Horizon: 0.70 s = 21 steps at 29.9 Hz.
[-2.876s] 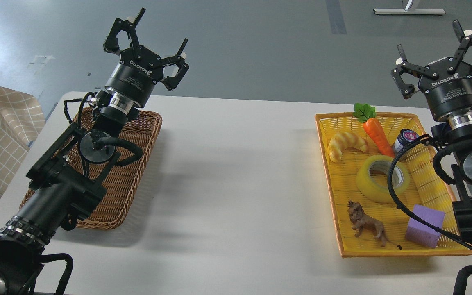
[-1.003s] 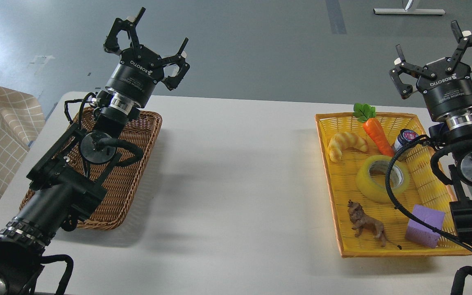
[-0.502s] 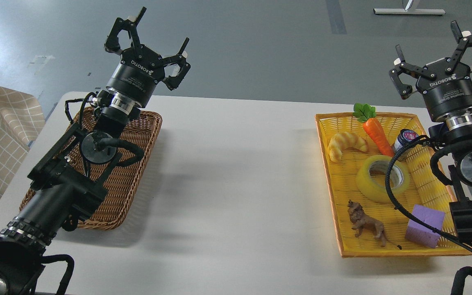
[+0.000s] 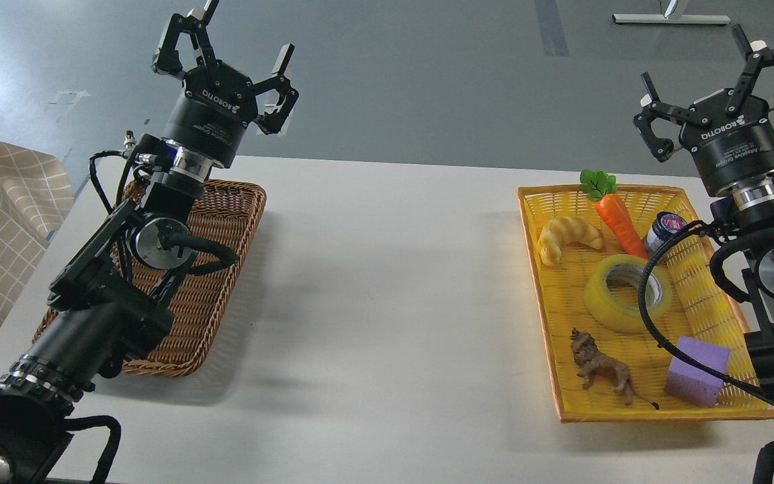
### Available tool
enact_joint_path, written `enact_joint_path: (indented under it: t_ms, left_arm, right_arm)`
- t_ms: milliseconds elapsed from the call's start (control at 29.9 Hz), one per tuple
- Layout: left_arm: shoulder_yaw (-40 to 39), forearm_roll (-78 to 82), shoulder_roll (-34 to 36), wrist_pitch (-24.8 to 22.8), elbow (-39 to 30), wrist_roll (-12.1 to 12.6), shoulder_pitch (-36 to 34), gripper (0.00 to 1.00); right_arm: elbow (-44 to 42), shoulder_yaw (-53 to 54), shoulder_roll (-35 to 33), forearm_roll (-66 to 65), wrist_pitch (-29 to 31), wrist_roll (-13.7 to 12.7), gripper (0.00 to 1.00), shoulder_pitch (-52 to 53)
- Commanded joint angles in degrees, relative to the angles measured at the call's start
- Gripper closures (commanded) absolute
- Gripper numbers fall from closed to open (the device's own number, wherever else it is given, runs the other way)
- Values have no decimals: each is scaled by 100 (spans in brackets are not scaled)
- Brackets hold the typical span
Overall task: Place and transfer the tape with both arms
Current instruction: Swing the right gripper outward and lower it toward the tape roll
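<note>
Head view, yellow tray [image 4: 540, 282] holding tape [image 4: 607, 300], carrot [image 4: 617, 219], lion [image 4: 600, 368], both grippers' fingers apart, empty.

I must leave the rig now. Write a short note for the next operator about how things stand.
Left gripper: open, empty, raised above the brown wicker basket.
Right gripper: open, empty, raised beyond the yellow basket.
Tape: lying flat in the yellow basket, among toys, untouched.
Done: nothing yet.
Left: pick up the tape, pass it between arms, place it, probably in the brown wicker basket.
</note>
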Motion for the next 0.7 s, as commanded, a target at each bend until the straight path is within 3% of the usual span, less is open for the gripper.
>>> enact_joint_path:
  t_ms: [0, 167, 234, 535, 669]
  left_arm:
    - [-9, -3, -14, 0, 0, -43, -6, 2]
    - [26, -12, -23, 0, -17, 9, -6, 2]
    - [0, -12, -23, 0, -9, 36, 2, 2]
    - [-18, -65, -93, 0, 44, -8, -6, 2]
    - [-26, -73, -93, 0, 27, -17, 2, 2]
  right_arm:
    - [6, -372, -443, -547, 0, -6, 0, 39]
    - [50, -680, -1243, -935, 0, -50, 0, 57]
    - [85, -1161, -1804, -1346, 0, -58, 0, 249]
    - [349, -2903, -3054, -2279, 0, -23, 0, 1093]
    - [954, -3623, -3406, -3612, 0, -15, 0, 1681]
